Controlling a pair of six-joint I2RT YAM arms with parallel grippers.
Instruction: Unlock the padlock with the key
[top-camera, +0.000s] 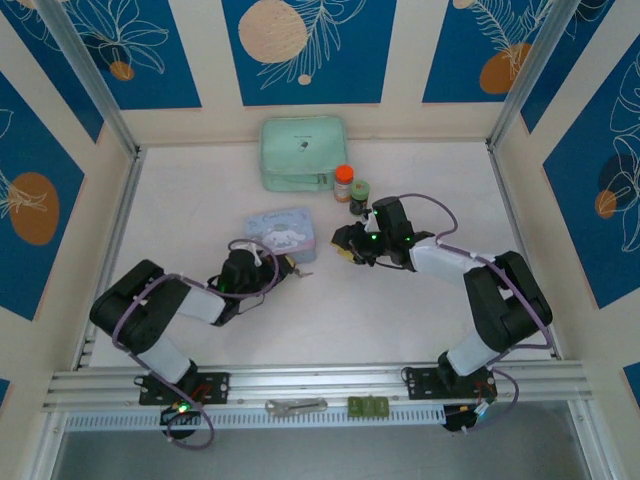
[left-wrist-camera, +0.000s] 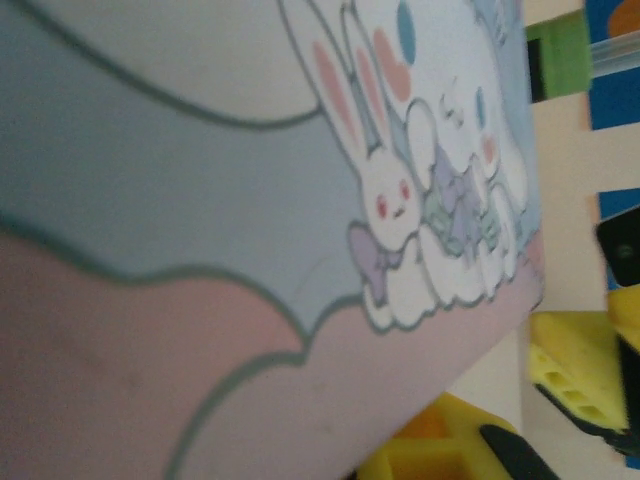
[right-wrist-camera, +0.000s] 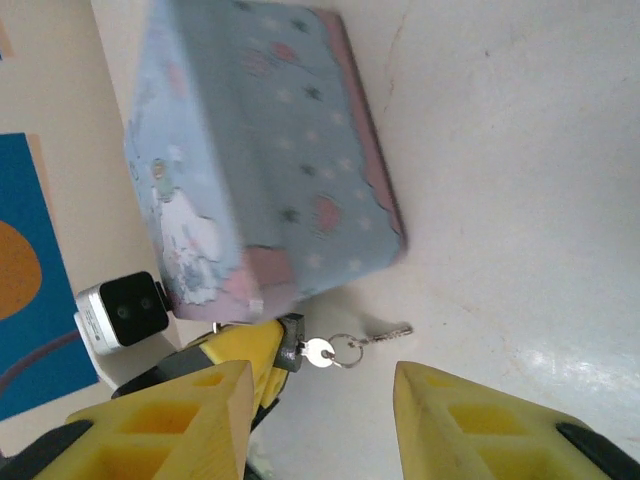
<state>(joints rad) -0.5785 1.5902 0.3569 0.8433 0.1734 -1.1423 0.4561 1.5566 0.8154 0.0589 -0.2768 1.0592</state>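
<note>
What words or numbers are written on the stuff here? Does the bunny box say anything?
No text here can be read.
blue tin: bunny pictures only, no letters seen.
green case: one small dark mark, too small to read.
orange-lidded jar: label too small to read.
green-lidded jar: label too small to read.

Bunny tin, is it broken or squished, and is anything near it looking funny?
The tin looks fine, with no dents or spills. The one funny thing is beside its corner: the left claw pinches the padlock, and the key pokes out sideways, its chain trailing on the table.
</note>
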